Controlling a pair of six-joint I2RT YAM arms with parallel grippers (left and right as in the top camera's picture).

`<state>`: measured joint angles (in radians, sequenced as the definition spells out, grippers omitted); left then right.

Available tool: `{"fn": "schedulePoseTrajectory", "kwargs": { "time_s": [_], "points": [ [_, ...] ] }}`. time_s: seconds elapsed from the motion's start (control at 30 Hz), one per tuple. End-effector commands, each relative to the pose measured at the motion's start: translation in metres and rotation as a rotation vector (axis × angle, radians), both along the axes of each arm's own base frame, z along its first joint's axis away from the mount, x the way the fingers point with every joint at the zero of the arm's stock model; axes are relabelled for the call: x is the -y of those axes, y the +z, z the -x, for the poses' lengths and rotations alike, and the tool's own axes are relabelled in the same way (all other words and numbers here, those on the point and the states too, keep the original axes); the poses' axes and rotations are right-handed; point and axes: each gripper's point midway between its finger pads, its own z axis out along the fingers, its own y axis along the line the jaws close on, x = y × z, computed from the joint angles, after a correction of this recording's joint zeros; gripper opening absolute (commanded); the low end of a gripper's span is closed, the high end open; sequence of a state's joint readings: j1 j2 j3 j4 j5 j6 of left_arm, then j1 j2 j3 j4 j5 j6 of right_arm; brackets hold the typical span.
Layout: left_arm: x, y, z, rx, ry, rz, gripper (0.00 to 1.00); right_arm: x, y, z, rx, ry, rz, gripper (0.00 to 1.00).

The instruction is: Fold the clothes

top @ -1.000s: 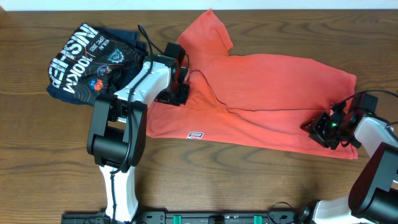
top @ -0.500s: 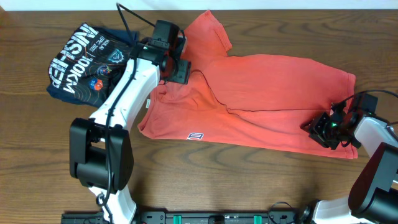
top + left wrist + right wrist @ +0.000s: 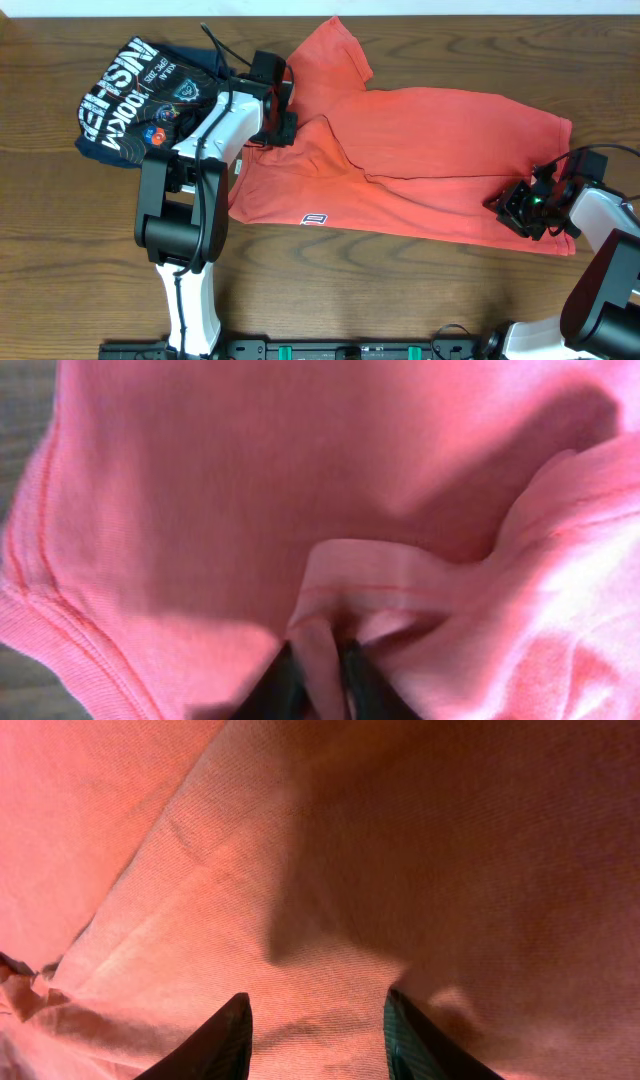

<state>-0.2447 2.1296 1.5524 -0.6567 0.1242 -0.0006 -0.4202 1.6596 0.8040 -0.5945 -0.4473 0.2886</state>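
1. Clothes [image 3: 440,160] for folding, a single orange-red T-shirt, lie spread on the wooden tabletop [image 3: 400,300]. They begin just beside the dark navy shirt [image 3: 130,100] and stretch away from it.
2. One sleeve sticks out toward the far edge of the tabletop, close to the navy shirt. A small white printed logo [image 3: 316,217] shows on the near edge of the clothes, a little way from the navy shirt.
3. The left end effector [image 3: 284,135] sits on the side of the clothes nearest the navy shirt, at the base of that sleeve. In its wrist view the two dark fingers [image 3: 283,682] stand close together, clenched on a raised fold of stitched hem.
4. The right end effector [image 3: 520,208] rests at the end of the clothes farthest from the navy shirt, near the hem corner. Its fingers [image 3: 228,1040] stand apart, released, with flat fabric lying between them and nothing pinched.
5. A soft crease runs across the clothes from beside the left end effector, leading away from the navy shirt.
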Motion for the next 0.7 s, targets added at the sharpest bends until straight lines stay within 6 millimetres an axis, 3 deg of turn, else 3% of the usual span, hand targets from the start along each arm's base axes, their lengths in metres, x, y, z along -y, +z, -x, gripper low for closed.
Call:
{"fn": "schedulePoseTrajectory", "kwargs": {
  "time_s": [0.0, 0.33, 0.47, 0.53, 0.67],
  "points": [
    [0.0, 0.018, -0.006, 0.046, 0.0, 0.006, 0.08, 0.006, -0.003, 0.002, -0.02, -0.007, 0.05, 0.42],
    [0.004, 0.087, -0.024, 0.234, -0.004, 0.05, 0.08, 0.006, -0.003, 0.002, -0.02, -0.007, 0.053, 0.43],
    [0.004, 0.092, -0.029, 0.265, -0.025, 0.043, 0.09, 0.006, -0.003, 0.002, -0.021, -0.007, 0.054, 0.43],
    [0.002, 0.085, -0.029, 0.256, -0.021, 0.027, 0.17, 0.006, -0.003, 0.002, -0.021, -0.007, 0.054, 0.43],
    [-0.007, 0.063, -0.028, 0.214, -0.004, -0.029, 0.53, 0.006, -0.003, 0.002, -0.021, -0.007, 0.054, 0.43]
  ]
}}
